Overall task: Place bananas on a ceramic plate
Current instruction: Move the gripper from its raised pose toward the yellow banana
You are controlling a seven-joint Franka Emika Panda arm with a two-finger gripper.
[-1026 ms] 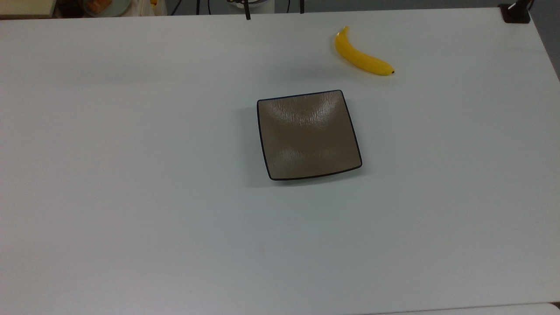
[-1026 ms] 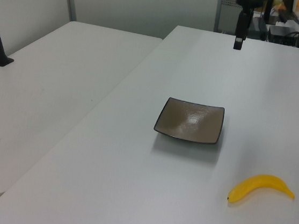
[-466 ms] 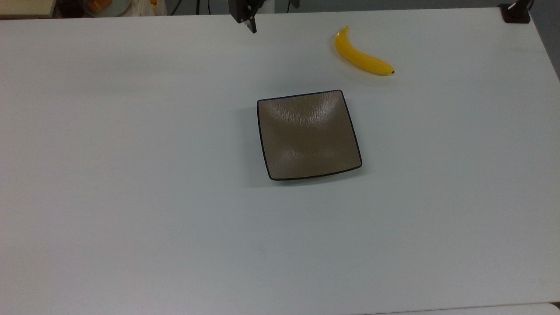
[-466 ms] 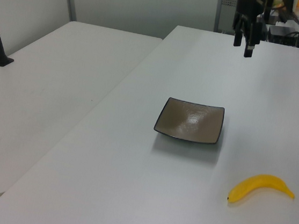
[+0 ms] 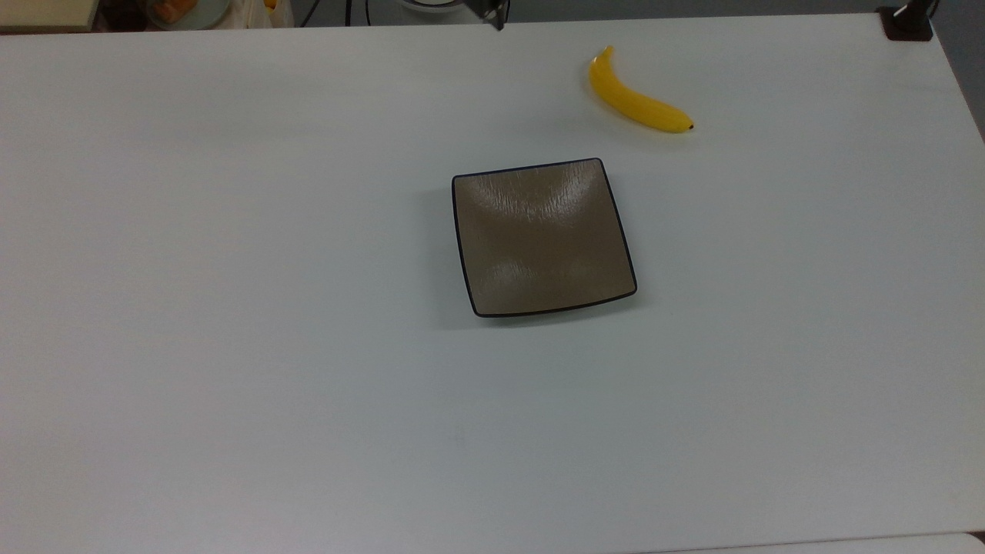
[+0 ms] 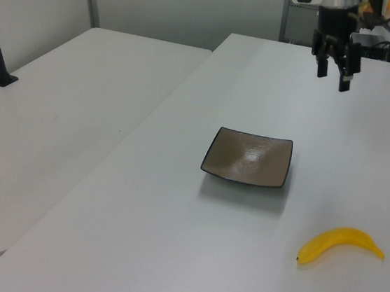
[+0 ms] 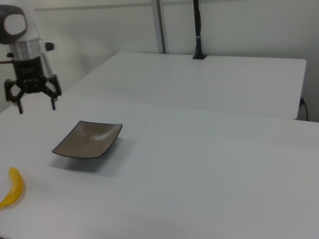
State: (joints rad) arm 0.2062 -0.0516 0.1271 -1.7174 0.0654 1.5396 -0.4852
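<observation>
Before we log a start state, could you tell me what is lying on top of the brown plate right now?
Nothing lies on the ceramic plate; its whole brown face shows bare. The banana lies apart on the white table, and the open gripper hangs above the table, holding nothing.

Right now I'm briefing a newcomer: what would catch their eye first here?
The glossy bright-yellow curved banana stands out, lying alone toward the top view's upper right on the white table. The square brown-taupe ceramic plate sits bare mid-table, apart from it. In the right view, the black two-finger gripper hangs open above the table, holding nothing.
</observation>
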